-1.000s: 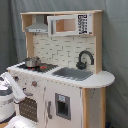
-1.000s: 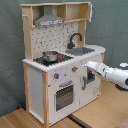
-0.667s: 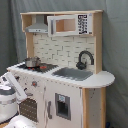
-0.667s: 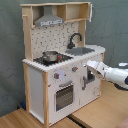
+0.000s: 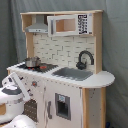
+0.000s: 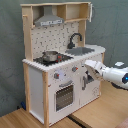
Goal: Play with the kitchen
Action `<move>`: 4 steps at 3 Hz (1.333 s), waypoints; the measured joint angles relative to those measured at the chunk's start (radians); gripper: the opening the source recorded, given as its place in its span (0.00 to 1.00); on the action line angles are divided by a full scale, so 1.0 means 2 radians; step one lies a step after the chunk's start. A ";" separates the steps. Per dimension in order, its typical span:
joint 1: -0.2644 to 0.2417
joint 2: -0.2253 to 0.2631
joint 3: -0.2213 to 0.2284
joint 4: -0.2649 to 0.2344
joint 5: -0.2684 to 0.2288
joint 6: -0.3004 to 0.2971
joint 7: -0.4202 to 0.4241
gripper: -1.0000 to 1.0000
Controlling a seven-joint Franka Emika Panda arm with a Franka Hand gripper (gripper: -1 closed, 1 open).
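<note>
I see white pincer [image 6: 89, 65] at front of white and light-wood toy kitchen [image 6: 50, 85] near knobs; finger state unclear

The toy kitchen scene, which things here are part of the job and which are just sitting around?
Part of the job:
- kitchen, with its pot, sink, faucet, oven door and range hood
- robot arm, reaching toward the front panel

Just around:
- grey curtain behind
- wooden table underneath
</note>
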 joint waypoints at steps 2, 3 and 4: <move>-0.061 -0.005 0.019 0.016 0.023 0.054 0.045 1.00; -0.083 -0.006 0.046 0.017 0.060 0.049 0.046 1.00; -0.124 -0.006 0.056 0.050 0.061 0.047 0.046 1.00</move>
